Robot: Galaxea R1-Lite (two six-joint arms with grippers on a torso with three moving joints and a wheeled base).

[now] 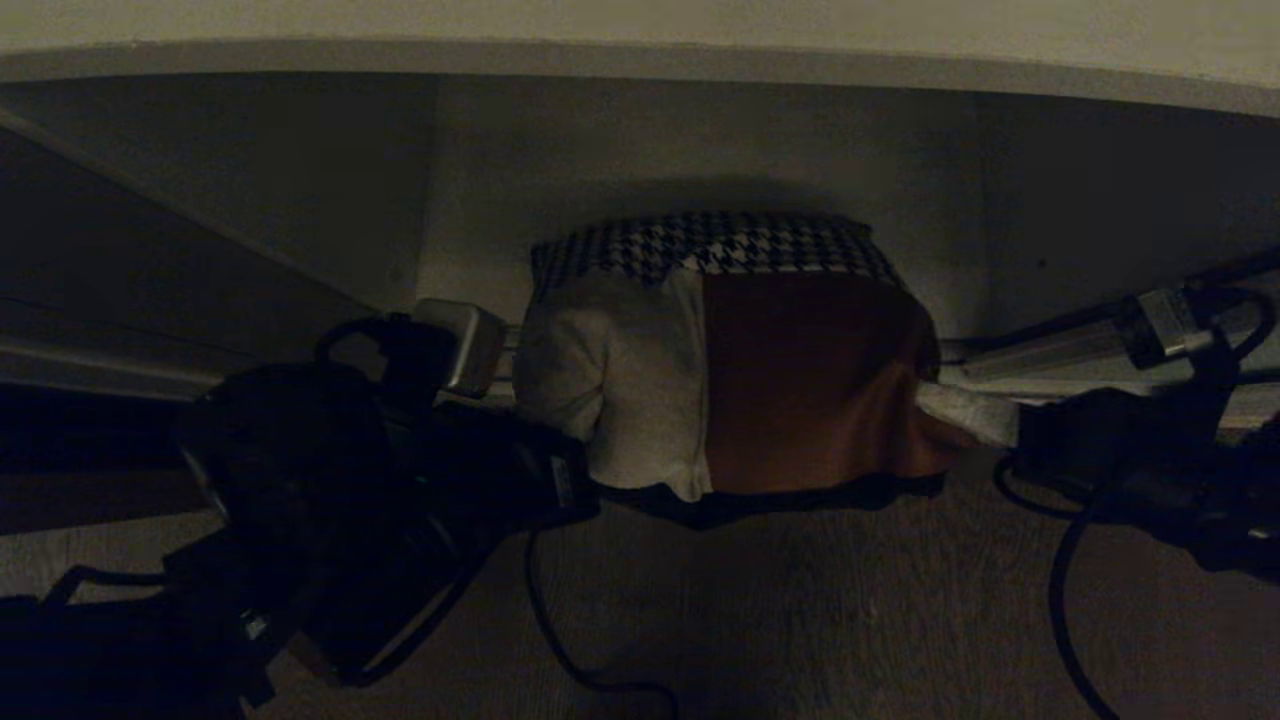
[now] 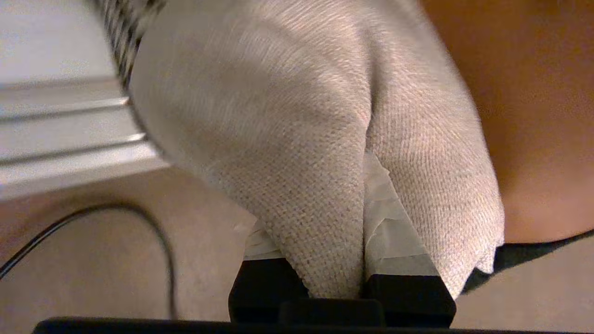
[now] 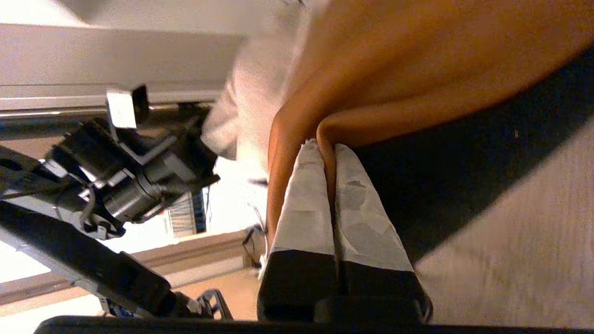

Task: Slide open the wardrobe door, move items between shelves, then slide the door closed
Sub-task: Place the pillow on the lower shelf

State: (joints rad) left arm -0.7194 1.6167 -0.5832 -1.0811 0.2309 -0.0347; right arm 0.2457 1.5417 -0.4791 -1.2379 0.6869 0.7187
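Observation:
The cushion [image 1: 730, 370], one of the items, hangs between both grippers: beige at its left, rust-brown at its right, houndstooth along the far edge. My left gripper [image 1: 585, 460] is shut on a fold of the beige fabric [image 2: 297, 153]; in the left wrist view the gripper [image 2: 325, 232] has that fold pinched between its taped fingers. My right gripper [image 1: 960, 412] is shut on the rust-brown corner [image 3: 394, 69], and the right wrist view shows the gripper [image 3: 326, 153] clamping a thin pleat. An off-white shelf [image 1: 720, 150] lies behind the cushion. I can pick out the sliding wardrobe door in the dark.
The wardrobe's floor rails [image 2: 69, 139] run past the cushion's left side and continue on the right [image 1: 1010, 360]. Wood-look floor [image 1: 800, 620] lies below, crossed by a black cable [image 1: 560, 640]. The left arm [image 3: 130, 185] shows in the right wrist view.

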